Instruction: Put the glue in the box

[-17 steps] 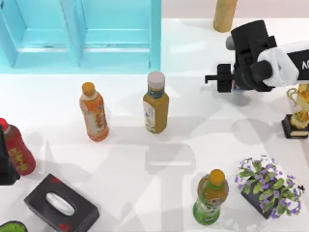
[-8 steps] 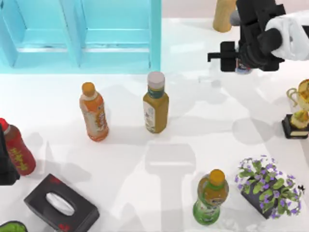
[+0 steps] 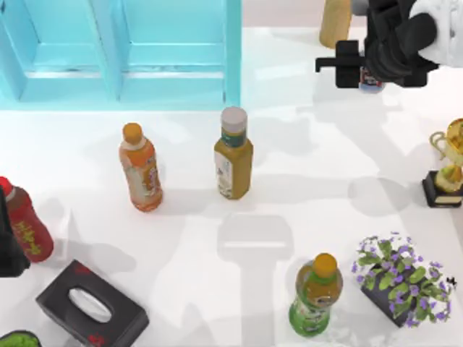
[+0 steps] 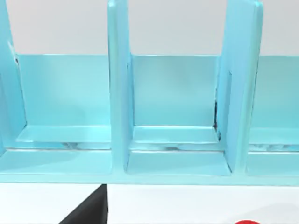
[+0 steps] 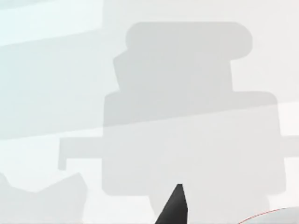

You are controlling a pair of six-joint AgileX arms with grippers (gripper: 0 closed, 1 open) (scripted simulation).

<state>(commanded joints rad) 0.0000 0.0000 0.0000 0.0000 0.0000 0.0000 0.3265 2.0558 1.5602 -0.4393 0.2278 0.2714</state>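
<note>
The labels on the drink bottles (image 3: 234, 160) carry markings too small to read.

Glue (image 3: 370, 79) beneath right arm, far-right

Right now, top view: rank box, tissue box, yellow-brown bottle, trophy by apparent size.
1. Blue box, by far the largest.
2. Black tissue box.
3. Yellow-brown bottle.
4. Gold trophy, cut off by the frame's edge, so its place is unsure.
</note>
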